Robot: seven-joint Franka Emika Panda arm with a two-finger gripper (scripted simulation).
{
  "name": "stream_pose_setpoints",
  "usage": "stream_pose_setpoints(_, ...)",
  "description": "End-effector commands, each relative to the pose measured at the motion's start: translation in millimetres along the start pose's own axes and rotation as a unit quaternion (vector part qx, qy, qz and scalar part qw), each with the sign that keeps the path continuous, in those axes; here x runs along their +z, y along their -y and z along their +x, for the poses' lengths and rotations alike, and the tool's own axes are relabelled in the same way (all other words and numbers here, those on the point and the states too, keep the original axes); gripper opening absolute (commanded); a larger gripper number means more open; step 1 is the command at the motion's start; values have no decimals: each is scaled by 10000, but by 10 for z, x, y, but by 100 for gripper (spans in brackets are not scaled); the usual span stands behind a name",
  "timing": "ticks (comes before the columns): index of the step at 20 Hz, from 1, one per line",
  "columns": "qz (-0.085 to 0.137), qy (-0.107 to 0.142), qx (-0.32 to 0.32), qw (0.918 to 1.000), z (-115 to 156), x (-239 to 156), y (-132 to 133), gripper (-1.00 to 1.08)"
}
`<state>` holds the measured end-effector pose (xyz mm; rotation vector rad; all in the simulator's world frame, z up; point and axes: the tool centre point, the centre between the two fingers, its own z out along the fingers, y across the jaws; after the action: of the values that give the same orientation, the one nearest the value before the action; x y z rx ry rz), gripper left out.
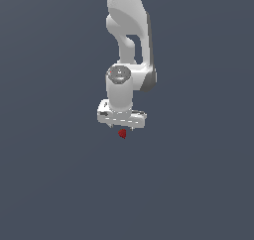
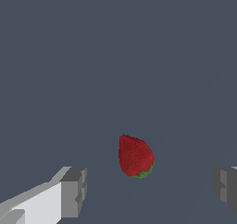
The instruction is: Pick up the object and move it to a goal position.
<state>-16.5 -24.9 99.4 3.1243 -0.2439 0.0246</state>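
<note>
Hovering just above the strawberry (image 2: 135, 156), our gripper (image 2: 150, 187) is spread wide, one finger (image 2: 73, 192) on each side

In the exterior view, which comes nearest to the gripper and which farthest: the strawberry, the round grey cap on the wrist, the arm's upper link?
1. Strawberry: just below the gripper, at its fingertips.
2. Round grey cap: above it, atop the wrist.
3. Upper link: farthest, at the picture's top.
</note>
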Motion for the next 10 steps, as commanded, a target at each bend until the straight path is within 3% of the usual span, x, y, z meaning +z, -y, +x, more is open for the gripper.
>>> stream_pose_setpoints(1,18,40,164,9999,-81,138,-6,100)
stream_pose_setpoints(10,26,83,285,9996,-154,264,-12,100)
